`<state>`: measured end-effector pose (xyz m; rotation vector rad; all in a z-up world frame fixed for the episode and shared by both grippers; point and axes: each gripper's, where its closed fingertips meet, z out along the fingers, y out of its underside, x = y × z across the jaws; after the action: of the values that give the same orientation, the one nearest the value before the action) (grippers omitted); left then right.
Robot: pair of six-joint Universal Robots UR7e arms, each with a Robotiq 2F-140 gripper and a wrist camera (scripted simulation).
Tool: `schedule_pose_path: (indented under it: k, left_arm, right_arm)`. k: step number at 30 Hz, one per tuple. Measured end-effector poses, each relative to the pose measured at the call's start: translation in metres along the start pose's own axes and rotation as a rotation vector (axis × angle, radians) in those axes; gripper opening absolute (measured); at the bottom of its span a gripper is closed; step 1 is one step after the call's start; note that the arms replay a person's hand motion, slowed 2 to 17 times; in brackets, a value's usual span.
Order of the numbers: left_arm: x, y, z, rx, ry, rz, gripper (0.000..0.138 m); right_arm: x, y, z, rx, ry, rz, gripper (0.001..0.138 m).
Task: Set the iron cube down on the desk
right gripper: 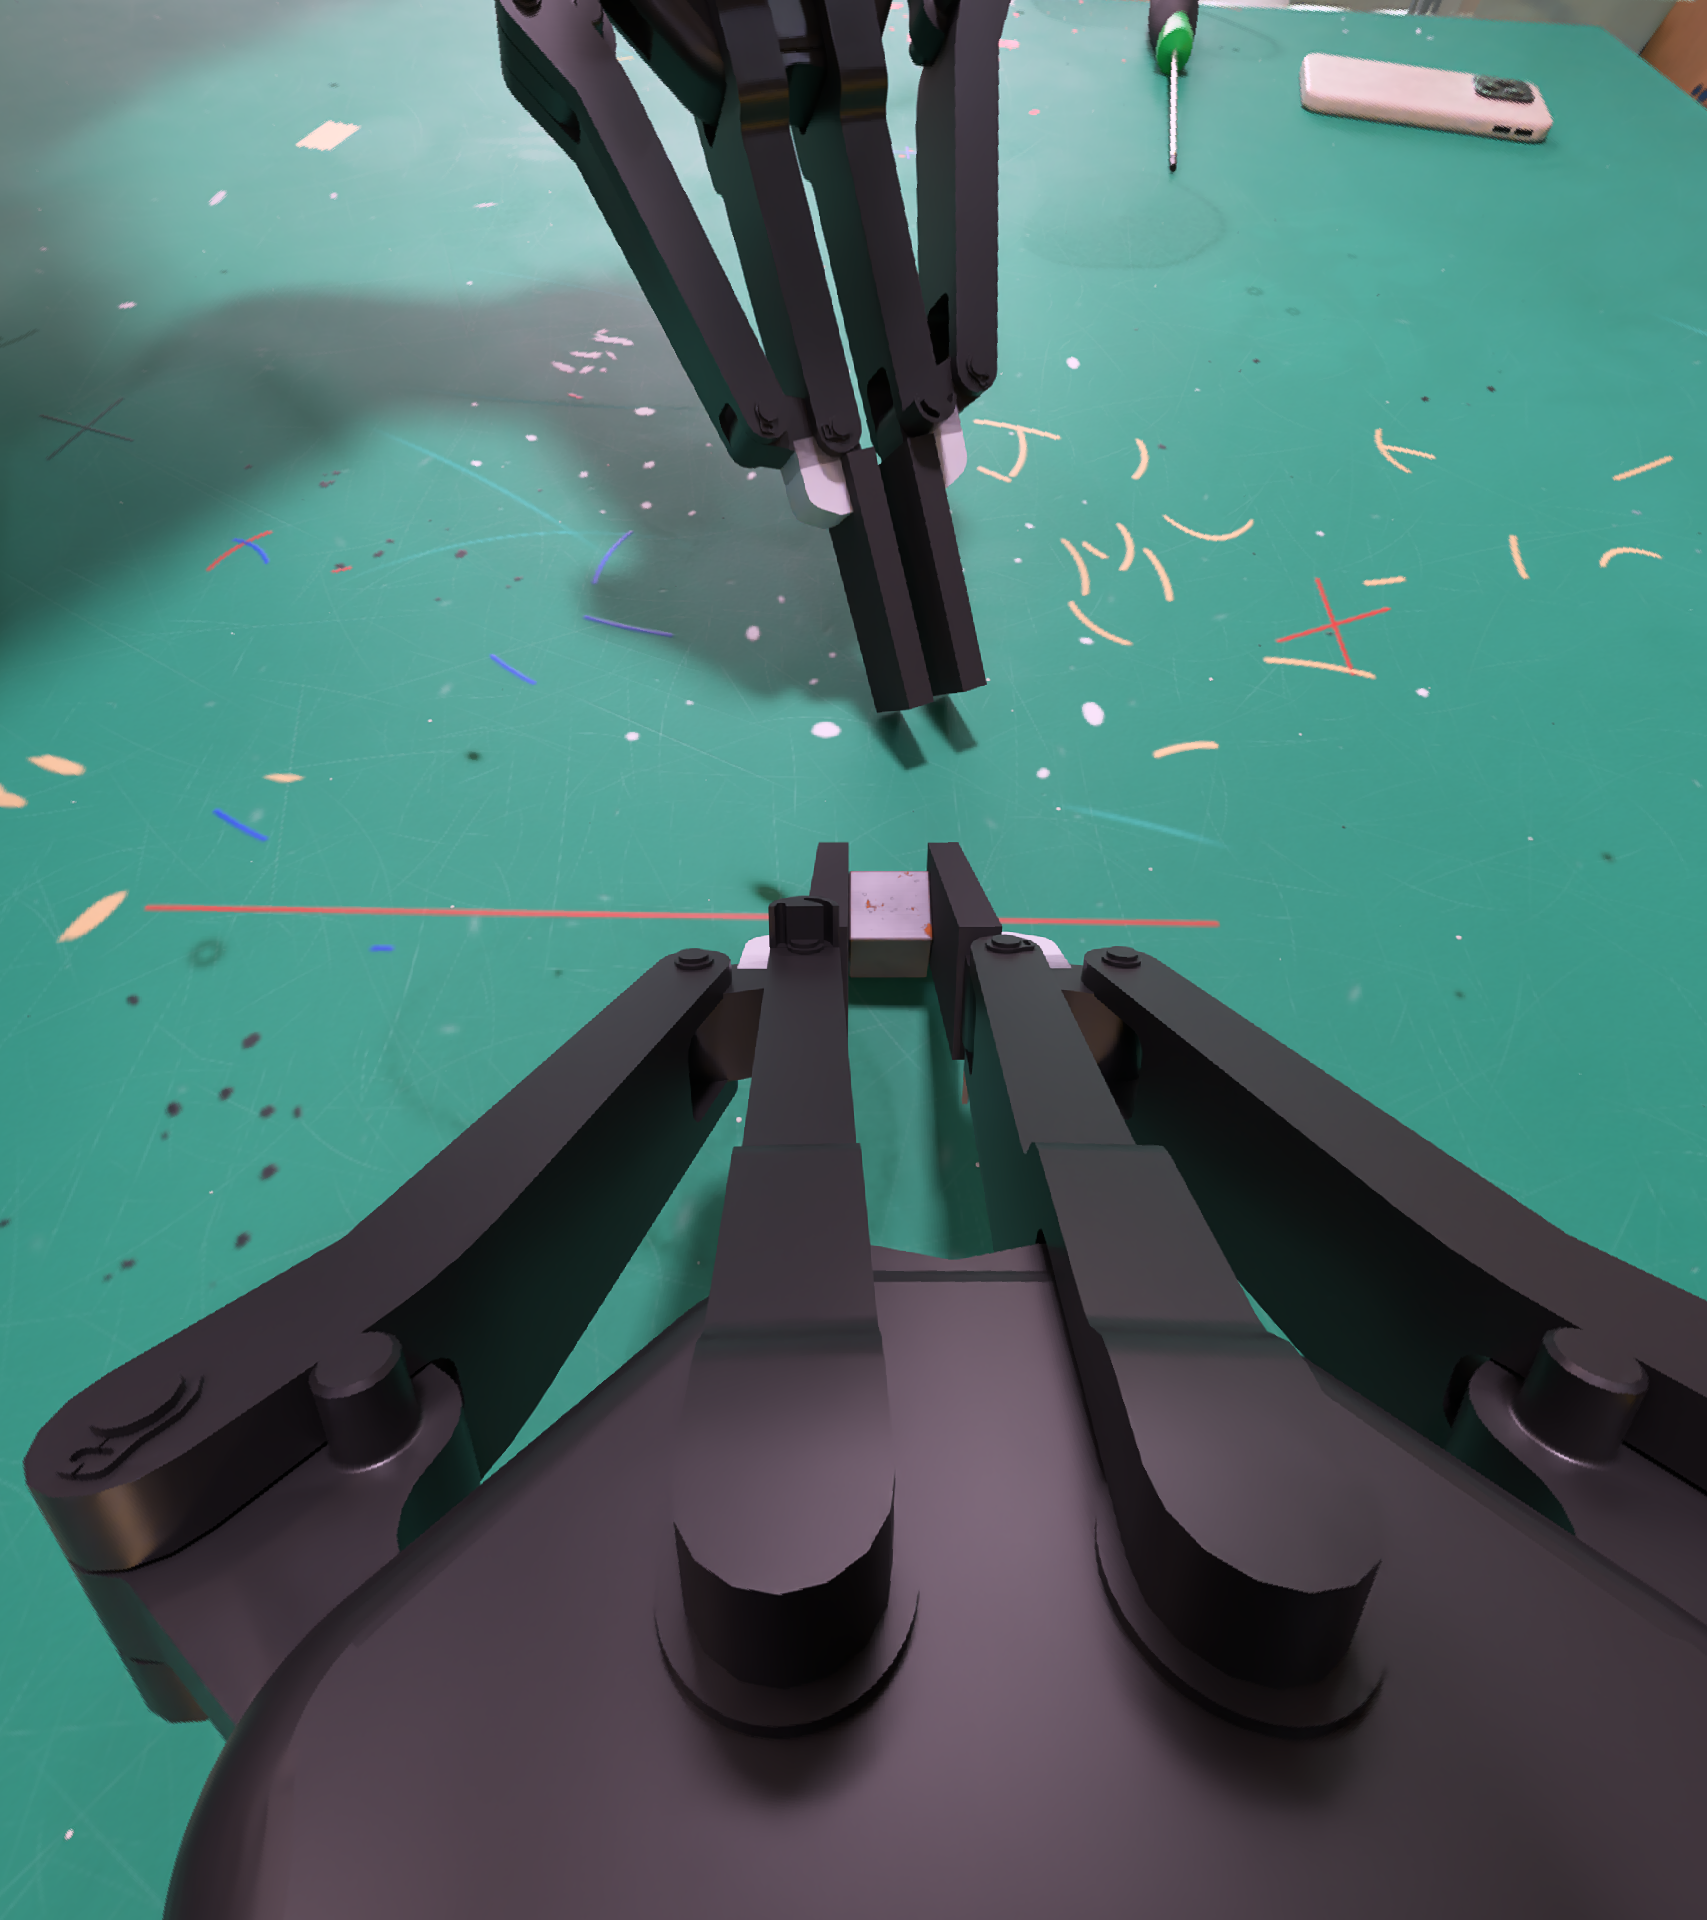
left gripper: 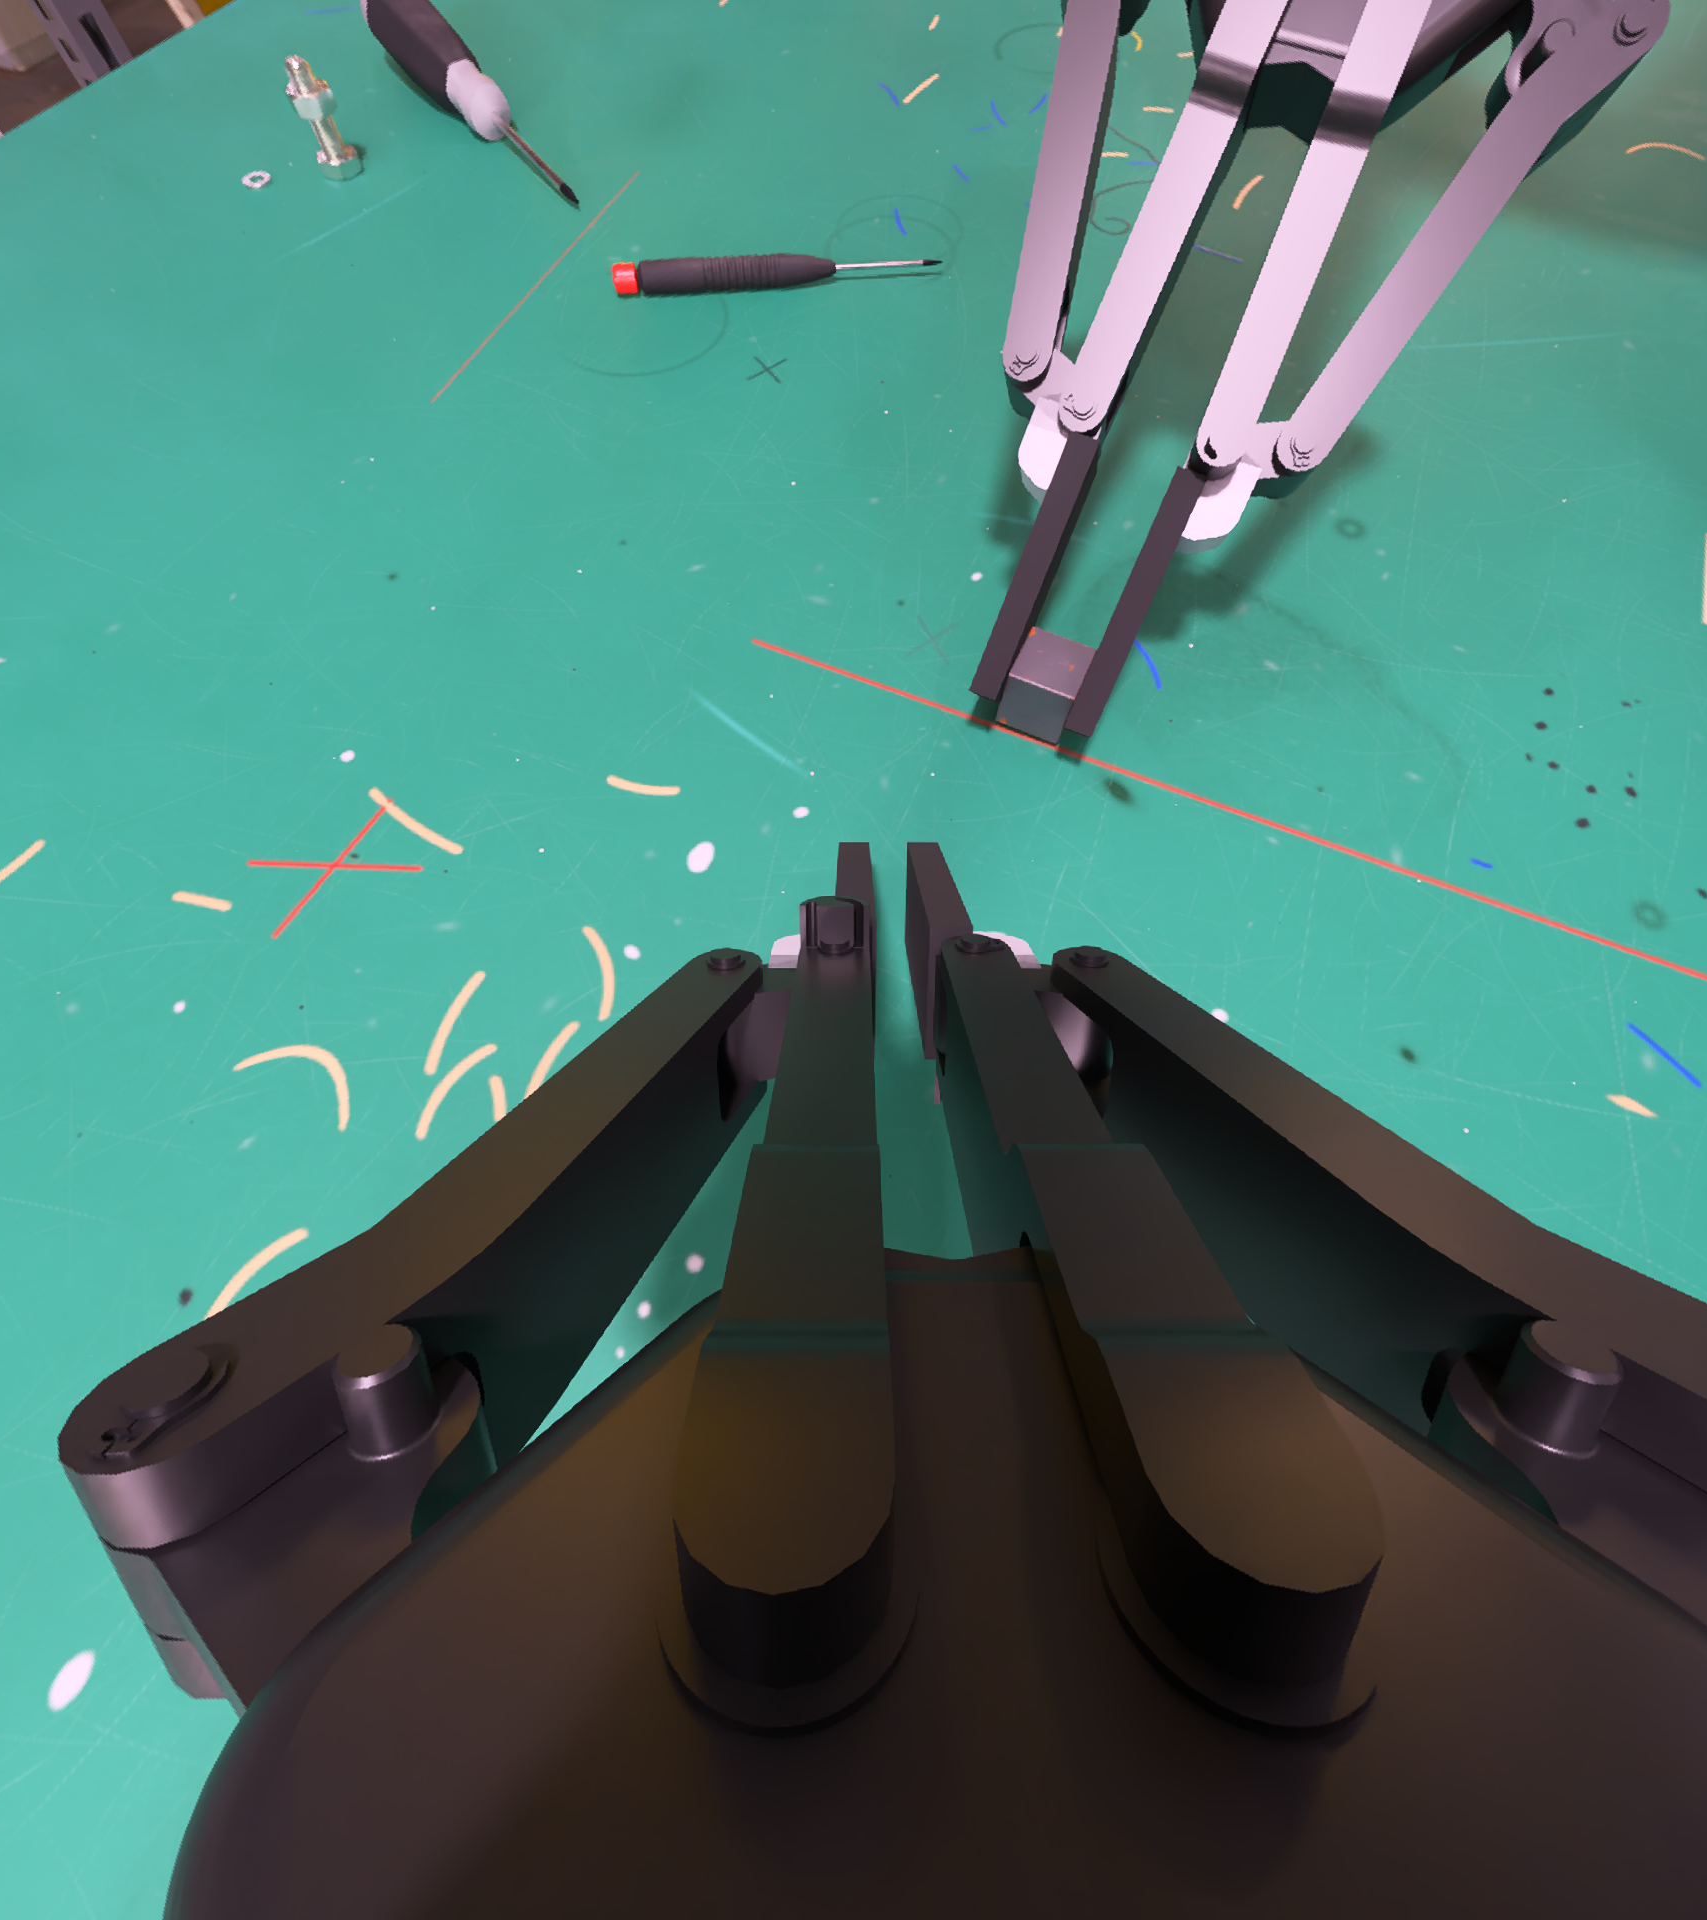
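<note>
Left wrist view: the left hand (left gripper: pixel 888 868) hangs empty, fingers nearly together, above the green tabletop (left gripper: pixel 205 582); beyond it the right hand (left gripper: pixel 1036 707) is clamped on the iron cube (left gripper: pixel 1041 686), which looks to be touching or just off the surface on a red line (left gripper: pixel 1348 842), well in from every edge. Right wrist view: the cube (right gripper: pixel 888 909) sits squeezed between both pads; lowering seems nearly done, release and retreat remain.

The right hand (right gripper: pixel 888 883) reaches down with its fingers (left gripper: pixel 1003 644) drawn in but still parted, while the left hand (left gripper: pixel 888 883) hovers opposite, its fingers (right gripper: pixel 916 613) pressed nearly together.
</note>
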<state>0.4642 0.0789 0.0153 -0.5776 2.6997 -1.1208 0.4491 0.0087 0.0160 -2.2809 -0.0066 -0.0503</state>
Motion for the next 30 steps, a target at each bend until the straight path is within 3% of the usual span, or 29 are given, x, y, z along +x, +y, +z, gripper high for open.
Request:
schedule_pose_path:
  k: [16, 30]
  left_arm:
    - [-0.005, -0.01, -0.008, 0.057, -0.039, 0.003, 0.01]
    - [-0.017, -0.024, -0.029, 0.123, -0.1, 0.009, 0.008]
  right_arm:
    - [0.0, 0.0, 0.0, 0.001, 0.005, -0.005, 0.02]
    - [-0.001, 0.0, -0.001, 0.001, 0.006, -0.006, 0.02]
